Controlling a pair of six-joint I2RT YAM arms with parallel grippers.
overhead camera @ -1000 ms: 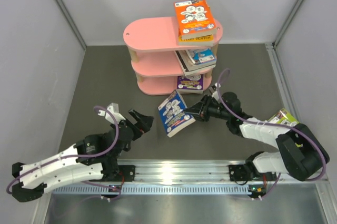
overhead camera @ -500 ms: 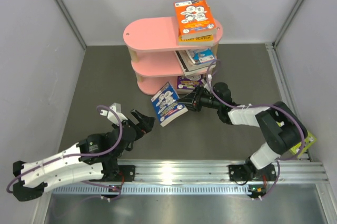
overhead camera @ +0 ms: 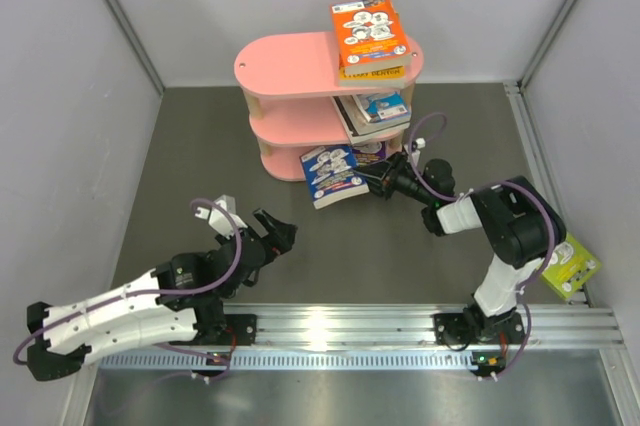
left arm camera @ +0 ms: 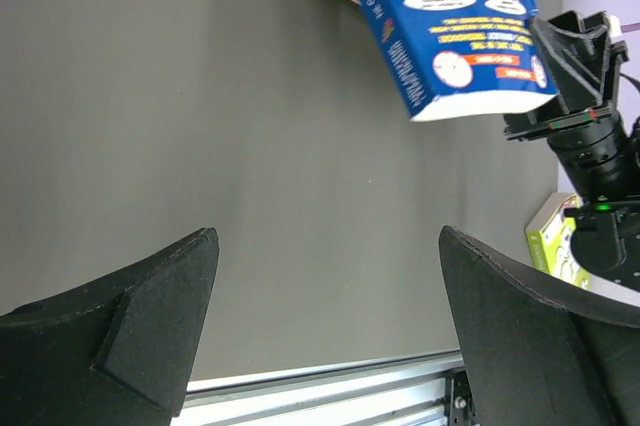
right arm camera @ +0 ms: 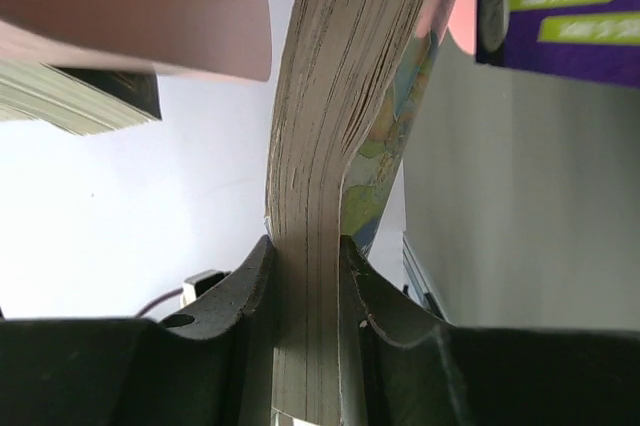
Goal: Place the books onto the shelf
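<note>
The right fingers point(overhead camera: 380, 183) are clamped tight on the page edge of a blue book point(overhead camera: 330, 174). It is held at the bottom tier of the pink shelf point(overhead camera: 290, 64), around 12 o'clock on the counter point(overhead camera: 200, 166), and seems partly slid in. The left fingers point(overhead camera: 274, 233), at 8 o'clock, gape wide, holding nothing.

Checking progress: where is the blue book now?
Top view, centre: the blue book, clamped in the right pincer, by the bottom tier of the pink shelf.
</note>
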